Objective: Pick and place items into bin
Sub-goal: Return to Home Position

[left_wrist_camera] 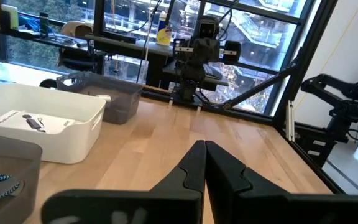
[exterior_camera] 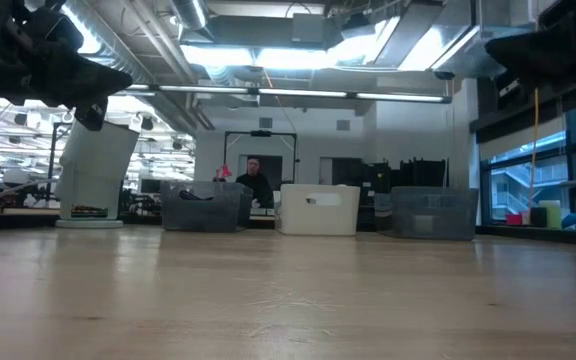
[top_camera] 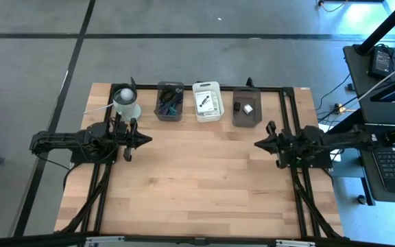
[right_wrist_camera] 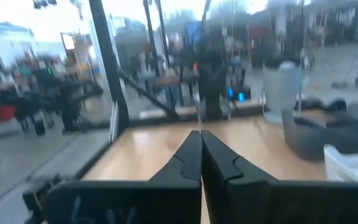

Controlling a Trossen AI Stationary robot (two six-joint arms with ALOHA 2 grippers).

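The left gripper [top_camera: 147, 140] and right gripper [top_camera: 258, 144] hover at the table's [top_camera: 197, 185] sides, both pinched closed, holding nothing. Teal and dark cables [top_camera: 170, 104] lie in the dark bin [top_camera: 158, 96], a printed card [top_camera: 206, 103] in the white bin [top_camera: 207, 85].

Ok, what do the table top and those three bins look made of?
The table top: pale wood, joined strips with visible grain, light sheen. The white bin: opaque plastic, smooth, rounded corners, likely moulded. The left grey bin and right grey bin: smoky plastic, seemingly translucent since dim shapes show through the walls; not certain.
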